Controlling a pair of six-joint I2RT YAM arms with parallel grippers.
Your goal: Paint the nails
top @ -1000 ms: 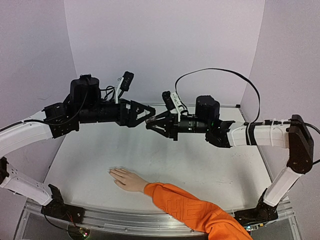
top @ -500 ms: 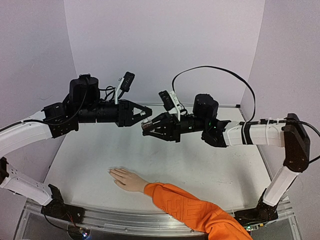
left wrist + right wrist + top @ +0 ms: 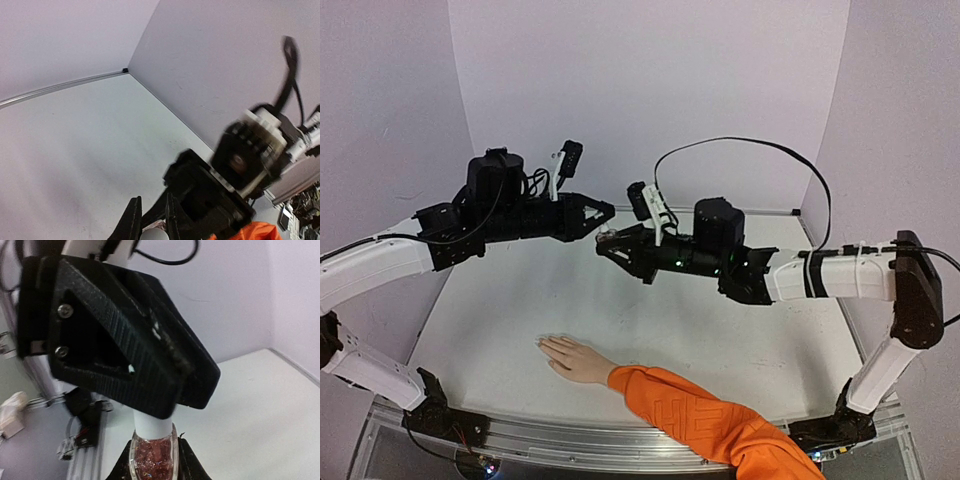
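Note:
A pale beige hand [image 3: 572, 358] with a bright orange sleeve [image 3: 720, 425] lies flat near the table's front edge. Its nails [image 3: 543, 345] are too small to make out. High above it the two grippers meet in mid-air. My right gripper [image 3: 604, 244] [image 3: 152, 462] is shut on a small glass bottle [image 3: 151, 460] of reddish glitter polish. The bottle's white cap [image 3: 152, 424] [image 3: 154, 235] points at the left arm. My left gripper [image 3: 607, 214] [image 3: 150, 220] is still open around that cap, its black fingers [image 3: 150, 370] on either side of it.
Lilac walls close in the white table [image 3: 520, 300] at the back and both sides. A black cable [image 3: 750, 145] loops above the right arm. Both arm bases stand on the rail at the near edge [image 3: 560, 432].
The right arm carried the bottle left and slightly up to the left gripper. The left gripper has stayed open, with the cap now between its fingers. The hand has not moved.

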